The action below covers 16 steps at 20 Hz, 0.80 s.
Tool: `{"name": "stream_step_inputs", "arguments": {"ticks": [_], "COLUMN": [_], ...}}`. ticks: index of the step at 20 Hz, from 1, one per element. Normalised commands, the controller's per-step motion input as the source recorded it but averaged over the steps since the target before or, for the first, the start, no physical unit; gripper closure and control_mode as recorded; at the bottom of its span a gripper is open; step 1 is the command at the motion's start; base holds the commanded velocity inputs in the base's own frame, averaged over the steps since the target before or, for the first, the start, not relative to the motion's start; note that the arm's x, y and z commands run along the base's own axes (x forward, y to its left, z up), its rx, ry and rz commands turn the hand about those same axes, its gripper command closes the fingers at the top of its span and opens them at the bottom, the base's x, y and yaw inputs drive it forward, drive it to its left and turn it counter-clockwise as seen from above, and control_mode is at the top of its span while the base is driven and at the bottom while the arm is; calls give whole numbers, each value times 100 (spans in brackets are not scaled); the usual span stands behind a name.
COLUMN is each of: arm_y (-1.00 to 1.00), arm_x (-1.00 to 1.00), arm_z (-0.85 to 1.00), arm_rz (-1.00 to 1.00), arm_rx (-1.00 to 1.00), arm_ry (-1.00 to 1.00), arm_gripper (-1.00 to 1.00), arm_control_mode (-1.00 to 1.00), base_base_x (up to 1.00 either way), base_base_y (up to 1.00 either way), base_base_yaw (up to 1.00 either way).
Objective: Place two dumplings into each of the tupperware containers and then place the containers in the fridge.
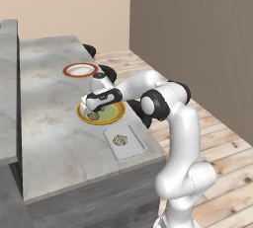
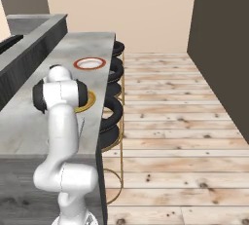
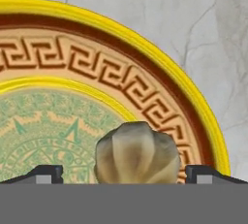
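Gripper (image 1: 93, 109) low over the yellow-rimmed plate (image 1: 116, 116), jaws spread to their widest, holding nothing. In the hand view the two finger tips (image 3: 46, 172) stand either side of a dumpling (image 3: 136, 154), a gap on each side, no contact visible. That dumpling sits on the plate's inner part, close to the patterned band; plate rim curves past beyond it, bare marble counter (image 3: 203, 48) beyond the rim.

Left base view: second dumpling (image 1: 120, 140) already in a tupperware container (image 1: 134, 148), just near-side of the plate, close to the counter's front edge and right edge. Only one container visible. Red-rimmed plate (image 1: 80, 70) on the far side of the hand, well apart. Broad bare counter to the hand's left. To its right the counter edge drops off to black stools (image 2: 113, 112) and wooden floor (image 2: 180, 121).
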Motion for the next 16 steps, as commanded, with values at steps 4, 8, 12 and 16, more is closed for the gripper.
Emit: {"name": "stream_step_inputs", "arguments": {"ticks": [4,8,12,16], "arm_y": [8,5,0,0], "arm_x": [0,9,-2,0], "arm_z": [-28,-31,-41,-48], "arm_rz": [-5,-1,-6,-7], "arm_rx": [0,0,0,0], "arm_ry": [0,0,3,7], "arm_gripper": [-100,-100,-100,100], "arm_control_mode": [-100,-100,-100,-100], "base_base_x": [0,0,0,0], "base_base_y": [0,0,0,0], "base_base_yaw": [0,0,0,0]}}
